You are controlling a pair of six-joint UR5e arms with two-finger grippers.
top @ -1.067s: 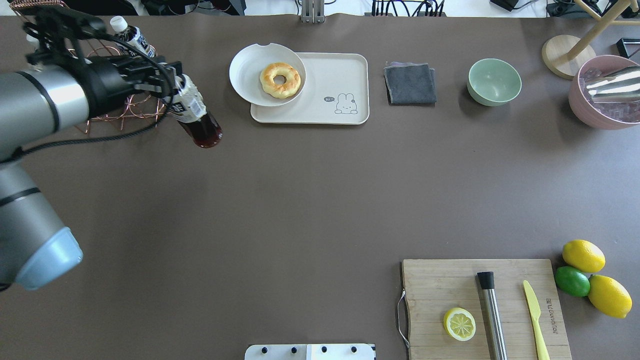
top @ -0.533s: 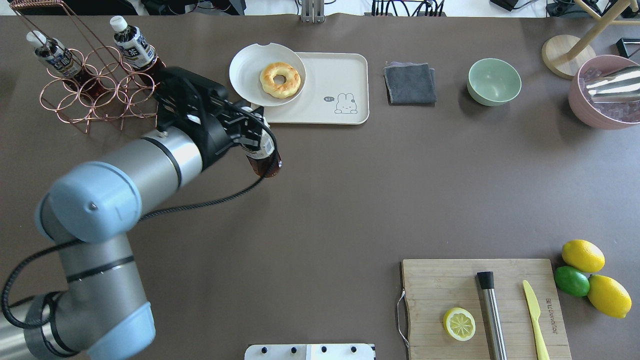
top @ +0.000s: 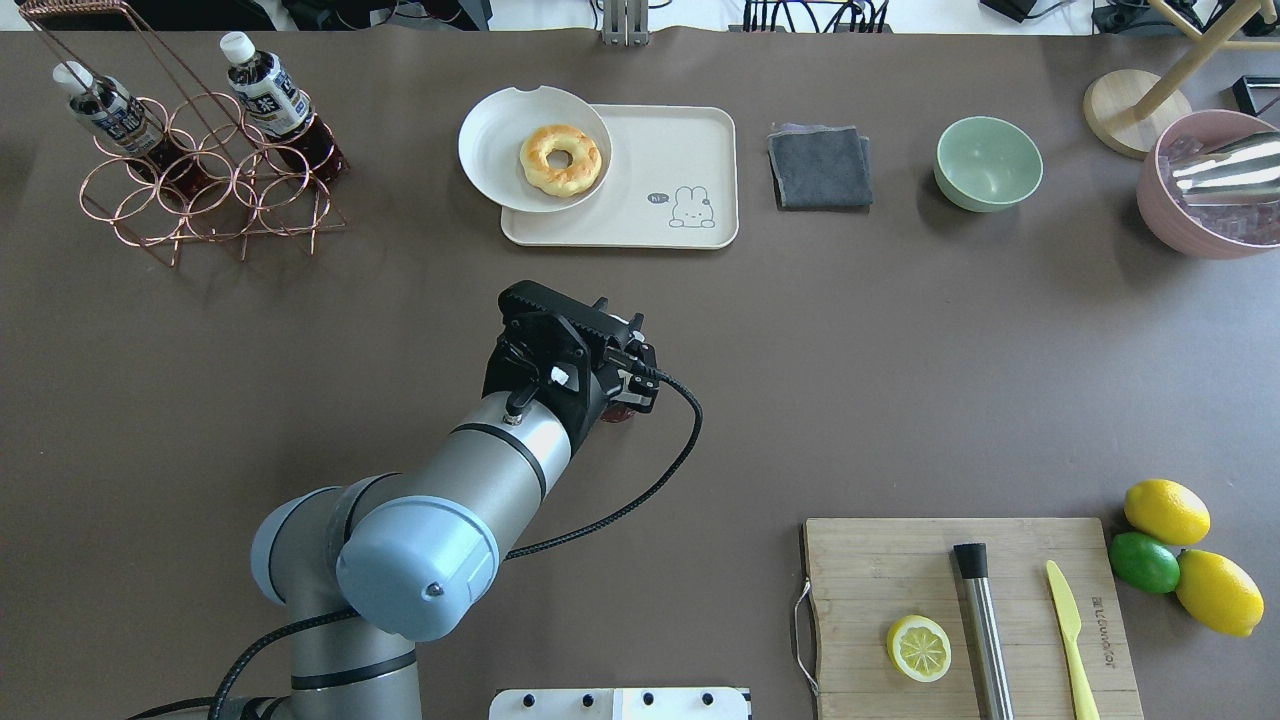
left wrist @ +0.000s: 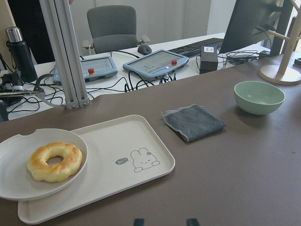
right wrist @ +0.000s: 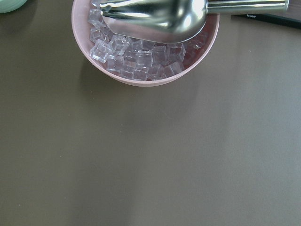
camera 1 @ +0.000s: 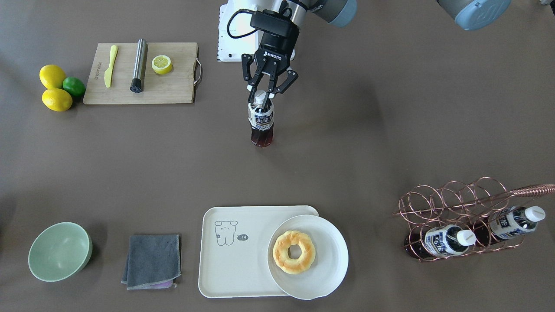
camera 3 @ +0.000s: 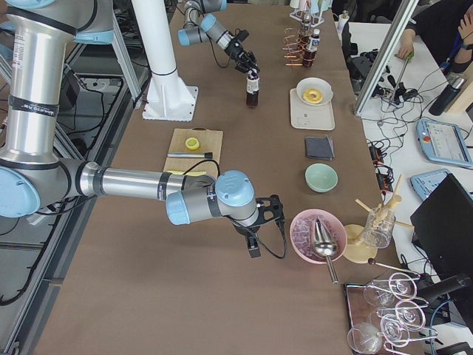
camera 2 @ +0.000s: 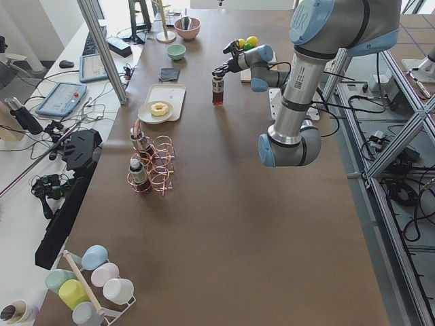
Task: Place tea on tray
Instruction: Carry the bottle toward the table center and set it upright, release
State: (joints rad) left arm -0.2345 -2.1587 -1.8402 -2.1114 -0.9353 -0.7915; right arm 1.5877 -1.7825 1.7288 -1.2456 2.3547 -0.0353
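Observation:
My left gripper (camera 1: 262, 94) is shut on the white cap and neck of a tea bottle (camera 1: 261, 123), which hangs upright at mid-table; I cannot tell whether its base touches the table. In the overhead view the wrist (top: 565, 360) hides most of the bottle (top: 622, 412). The cream tray (top: 660, 150) with the line-drawn animal lies at the far side, well apart from the bottle, and also shows in the left wrist view (left wrist: 108, 141). Two more tea bottles (top: 270, 90) (top: 105, 105) stand in the copper rack (top: 210, 190). My right gripper (camera 3: 255, 222) shows only in the exterior right view; it is open.
A round white plate (top: 490, 150) with a doughnut (top: 560, 158) overlaps the tray's left part. Beside the tray lie a grey cloth (top: 820, 167) and a green bowl (top: 988, 163). A pink bowl of ice (top: 1210, 190) and a wooden board (top: 900, 560) are at the right.
My left arm has carried the tea bottle away from the copper rack, to the right and toward the robot, to the middle of the table. The bottle still hangs upright.

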